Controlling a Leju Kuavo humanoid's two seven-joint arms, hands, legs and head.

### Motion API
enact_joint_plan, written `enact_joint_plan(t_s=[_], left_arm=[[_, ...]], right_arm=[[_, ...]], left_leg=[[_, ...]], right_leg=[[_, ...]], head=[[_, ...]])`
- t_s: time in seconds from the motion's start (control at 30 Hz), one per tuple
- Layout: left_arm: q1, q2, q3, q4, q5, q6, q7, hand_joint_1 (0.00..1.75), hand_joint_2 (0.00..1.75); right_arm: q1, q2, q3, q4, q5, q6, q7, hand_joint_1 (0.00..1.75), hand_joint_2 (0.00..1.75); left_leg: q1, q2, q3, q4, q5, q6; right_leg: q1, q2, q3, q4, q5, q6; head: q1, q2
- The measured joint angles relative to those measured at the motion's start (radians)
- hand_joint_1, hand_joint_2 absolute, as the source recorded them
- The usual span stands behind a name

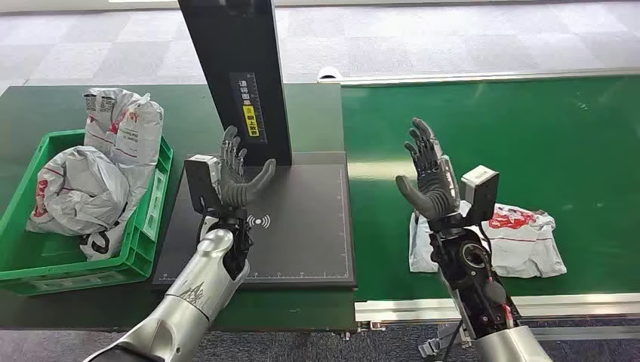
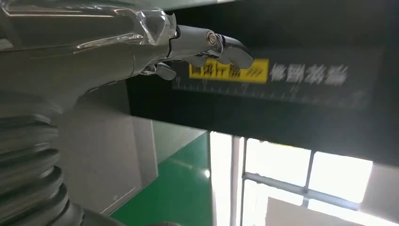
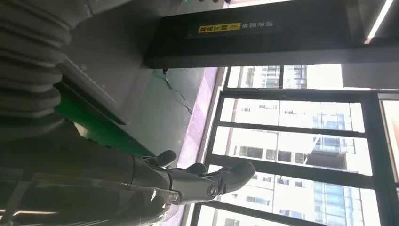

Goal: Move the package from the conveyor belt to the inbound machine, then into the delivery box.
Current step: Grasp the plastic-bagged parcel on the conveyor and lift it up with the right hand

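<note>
The package [image 1: 521, 240] lies flat on the green conveyor belt [image 1: 528, 143], just beside and partly behind my right wrist. It is a white plastic mailer bag with red print, creased and slack, so I judge it light, soft and slippery, with contents that may shift. I would take it across the middle, pinching a fold, not a loose corner. My right hand [image 1: 430, 177] hangs above it, fingers spread, holding nothing. My left hand [image 1: 235, 177] is likewise empty over the black scanner pad [image 1: 302, 226]. The green crate [image 1: 143, 249] at left already holds similar bags [image 1: 83, 188].
</note>
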Motion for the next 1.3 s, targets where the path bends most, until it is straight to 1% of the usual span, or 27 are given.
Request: enact_joint_plan(t_s=[0.07,0.17,0.27,0.4,0.57,0.7,0.8,0.87,0.93,0.97,1.03,1.1,1.2,1.3], left_arm=[[-0.012,0.0,-0.01,0.024,0.009,0.001,-0.001,0.0,1.75],[-0.04,0.0,-0.036,0.081,0.027,0.004,-0.001,0.0,1.75],[-0.052,0.001,-0.054,0.113,0.032,0.005,-0.001,0.0,1.75],[-0.06,0.001,-0.067,0.135,0.032,0.005,-0.001,0.0,1.75],[-0.064,0.001,-0.072,0.151,0.033,0.005,-0.001,0.0,1.75],[-0.068,0.004,-0.082,0.16,0.062,0.016,0.0,0.0,1.75],[-0.074,0.014,-0.105,0.166,0.105,0.022,-0.007,0.0,1.75],[-0.069,0.026,-0.121,0.164,0.134,0.028,-0.033,0.0,1.75],[-0.047,0.039,-0.132,0.146,0.15,0.032,-0.065,0.0,1.75],[-0.031,0.044,-0.137,0.13,0.147,0.033,-0.076,0.0,1.75],[-0.001,0.046,-0.148,0.089,0.125,0.035,-0.077,0.0,1.75],[0.018,0.045,-0.155,0.05,0.1,0.04,-0.063,0.0,1.75],[0.033,0.047,-0.158,0.011,0.084,0.043,-0.048,0.0,1.75],[0.043,0.05,-0.158,-0.011,0.075,0.039,-0.045,0.0,1.75]], right_arm=[[0.003,-0.018,0.013,-0.007,-0.006,0.0,-0.004,0.0,0.0],[0.008,-0.061,0.047,-0.023,-0.017,-0.004,-0.01,0.0,0.0],[0.008,-0.086,0.069,-0.032,-0.019,-0.007,-0.012,0.0,0.0],[0.009,-0.104,0.085,-0.038,-0.019,-0.008,-0.013,0.0,0.0],[0.009,-0.114,0.097,-0.04,-0.019,-0.011,-0.014,0.0,0.0],[-0.003,-0.124,0.108,-0.039,-0.014,-0.048,-0.019,0.0,0.0],[-0.043,-0.136,0.13,-0.028,-0.054,-0.048,0.017,0.0,0.0],[-0.076,-0.135,0.148,-0.009,-0.096,-0.063,0.065,0.0,0.87],[-0.113,-0.113,0.174,0.036,-0.112,-0.132,0.1,0.0,1.75],[-0.131,-0.09,0.185,0.075,-0.106,-0.188,0.098,0.0,1.75],[-0.155,-0.025,0.2,0.167,-0.076,-0.314,0.055,0.0,1.75],[-0.16,0.033,0.209,0.236,-0.047,-0.392,0.014,0.0,1.75],[-0.161,0.081,0.219,0.297,-0.028,-0.417,-0.003,0.0,1.75],[-0.162,0.103,0.22,0.328,-0.017,-0.419,0.002,0.0,1.75]], left_leg=[[0.0,0.001,0.001,0.0,0.0,0.0],[-0.001,0.002,0.002,0.0,-0.001,0.001],[0.0,0.002,0.001,0.0,-0.001,0.001],[0.0,0.002,0.001,0.0,-0.001,0.001],[-0.001,0.002,0.001,0.0,-0.001,0.001],[-0.001,0.002,0.0,0.0,-0.001,0.001],[-0.001,0.002,0.0,0.0,-0.001,0.001],[0.0,0.002,0.0,0.0,0.0,0.001],[0.0,0.002,0.001,0.0,0.0,0.0],[0.0,0.003,0.001,0.0,0.0,0.0],[0.001,0.003,0.001,0.0,0.0,0.0],[0.001,0.002,0.0,0.0,0.0,0.0],[0.001,0.002,0.0,0.0,0.0,0.0],[0.001,0.002,-0.001,0.0,0.0,0.0]], right_leg=[[0.0,0.002,0.0,0.0,0.0,0.0],[0.0,0.003,0.0,0.0,0.0,0.0],[0.0,0.003,0.0,0.0,0.0,0.0],[0.0,0.003,-0.001,0.0,0.0,0.0],[0.0,0.003,-0.001,0.0,0.0,0.001],[0.0,0.002,-0.001,0.0,0.0,0.001],[0.0,0.003,-0.001,0.0,0.0,0.001],[0.0,0.003,-0.001,0.0,0.0,0.001],[0.001,0.003,-0.001,0.0,0.0,0.0],[0.001,0.004,-0.001,0.001,0.0,0.0],[0.002,0.004,-0.001,0.001,0.0,0.0],[0.002,0.004,-0.002,0.001,0.0,0.0],[0.002,0.003,-0.002,0.001,-0.001,0.0],[0.001,0.003,-0.002,0.001,-0.001,0.0]], head=[[0.0,0.0],[0.0,0.0],[0.0,0.0],[0.0,0.0],[0.0,0.0],[0.0,0.0],[0.0,0.0],[0.0,0.0],[0.0,0.0],[0.0,0.0],[0.0,0.0],[0.0,0.0],[0.0,0.0],[0.0,0.0]])
